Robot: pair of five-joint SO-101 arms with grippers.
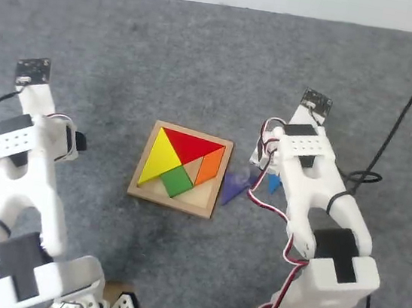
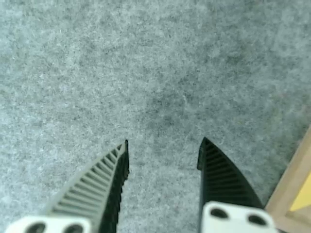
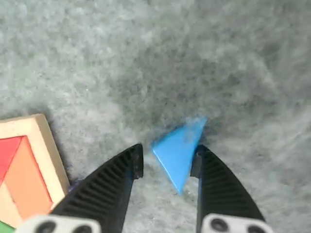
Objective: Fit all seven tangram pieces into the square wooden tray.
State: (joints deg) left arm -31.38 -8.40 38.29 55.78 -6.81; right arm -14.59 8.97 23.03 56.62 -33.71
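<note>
- Left gripper (image 2: pixel 165 145): ribbed black fingers spread wide with nothing between them. It hangs over the grey felt-like mat (image 1: pixel 203 62), with a corner of the tray at the edge of its view.
- Square wooden tray (image 1: pixel 139 188): pale raised rim, lying flat mid-table between the two arms. It holds four flat painted pieces: a yellow triangle (image 1: pixel 157 164), a red triangle (image 1: pixel 192 146), a green square (image 1: pixel 176 183) and an orange parallelogram (image 1: pixel 208 171). They sit edge to edge, and bare wood shows along the near right side.
- Purple flat piece (image 1: pixel 233 189): on the mat just beside the tray's right rim. It is partly under the right arm's cables, so its shape is hard to read.
- Small blue wooden triangle (image 3: pixel 179 148): flat on the mat, near the tray but apart from it.
- Right gripper (image 3: pixel 168 155): released, with its toothed fingers straddling the blue triangle. One finger is at the triangle's edge and the other has a gap.
- Step in hand, by my reading: pinching up the blue triangle.
- The piece is thin, smooth-painted and hard-edged, while the mat is soft and fuzzy.
    - Press the fingertips slightly into the pile so they get below the top face.
    - Centre the gripper so both pads meet the piece together. A lopsided close will likely spin or skid the wedge outward.
    - Grip across a straight edge and the opposite side, not the sharp point.
    - Lift level so the piece can drop into the bare wood squarely.
</note>
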